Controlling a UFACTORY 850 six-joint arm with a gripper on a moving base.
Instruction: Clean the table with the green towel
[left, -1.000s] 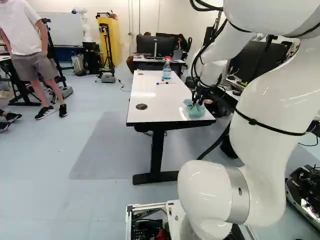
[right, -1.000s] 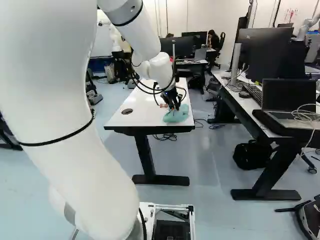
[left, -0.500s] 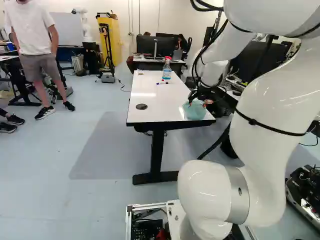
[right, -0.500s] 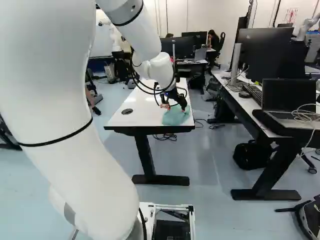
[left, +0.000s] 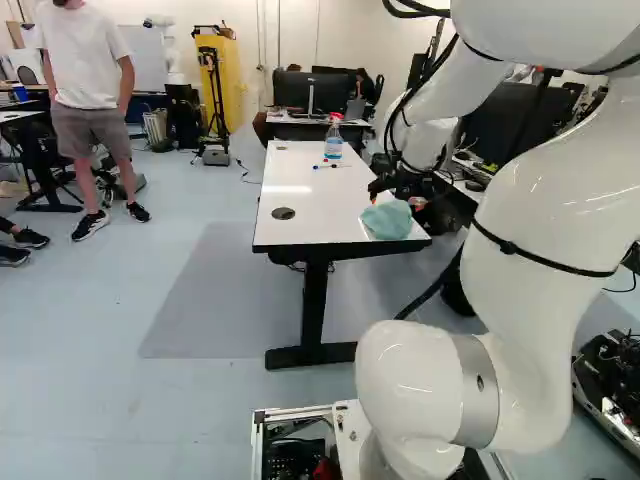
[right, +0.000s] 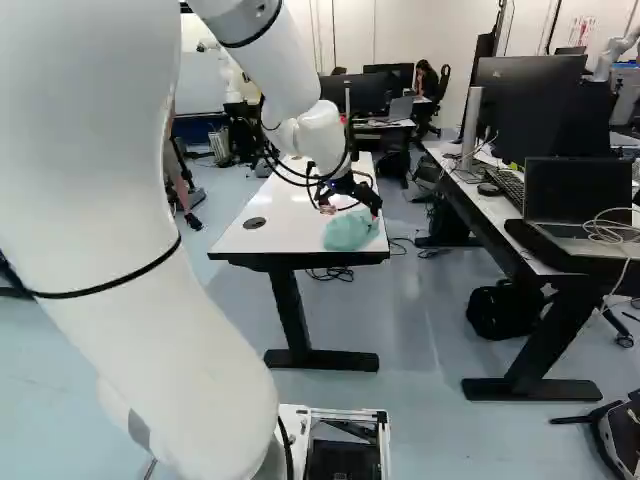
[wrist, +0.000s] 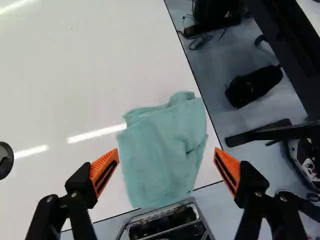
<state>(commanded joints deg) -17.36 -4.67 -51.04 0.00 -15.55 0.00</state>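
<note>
In the right base view my gripper (right: 352, 211) is over the near right corner of the white table (right: 270, 235), just above the green towel (right: 350, 232). Seen from the wrist, the gripper (wrist: 167, 157) stands wide open, its orange pads (wrist: 105, 170) on either side of the towel (wrist: 160, 155) and apart from it. The towel lies loosely folded and creased on the tabletop, close to the near edge and the right edge. Nothing is held.
Farther along the table stand a spray bottle (left: 333, 142) and a blue marker (left: 326, 166). A round black cap (left: 283, 213) sits in the tabletop. Right of it is a desk with a laptop (right: 580, 205). Another robot (left: 168, 50) stands far back.
The gripper has opened and let go of the towel, its fingers spreading and lifting slightly. The bunched towel has slumped flatter onto the table. The base has not moved.
</note>
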